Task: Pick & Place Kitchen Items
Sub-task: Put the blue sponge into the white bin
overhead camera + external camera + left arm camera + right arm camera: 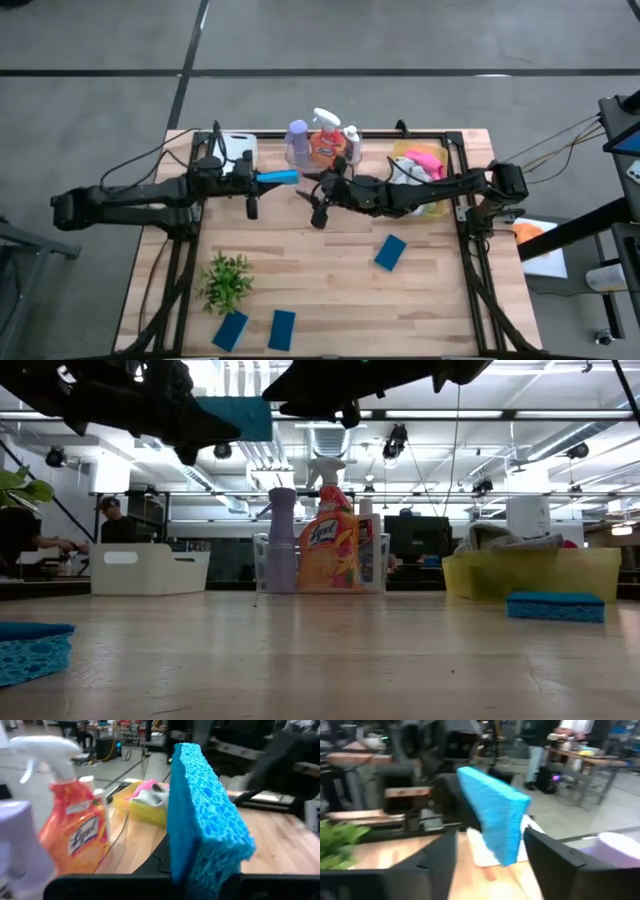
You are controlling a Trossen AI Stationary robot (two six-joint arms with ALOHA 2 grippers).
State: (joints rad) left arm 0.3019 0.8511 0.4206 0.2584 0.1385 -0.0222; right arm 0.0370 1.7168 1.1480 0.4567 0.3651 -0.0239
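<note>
Sponge count: four blue ones. One sponge (277, 177) is up in the air, clamped in the left gripper (262, 178), just off the clear tray's (296, 160) near-left corner; its long axis runs level along the table's width, free end pointing at the right gripper (316, 203). Right gripper sits just beyond that free end with its fingers spread apart and nothing between them; in its wrist view you see the sponge (492, 812) ahead of the gap, not in it.

Other three lie flat on the table, all on the near side of the clear tray: one (390, 252) out to the right, two (231, 328) (282, 329) at the near edge, next to the green plant (226, 281).

Clear tray holds three bottles: purple bottle (297, 139), orange spray bottle (326, 138), small white bottle (351, 138). Right of it, the yellow tray (441, 207) has a pink cloth (424, 158) and a grey one (500, 536). Left of it, the white tray (240, 147); you can't tell its contents.
</note>
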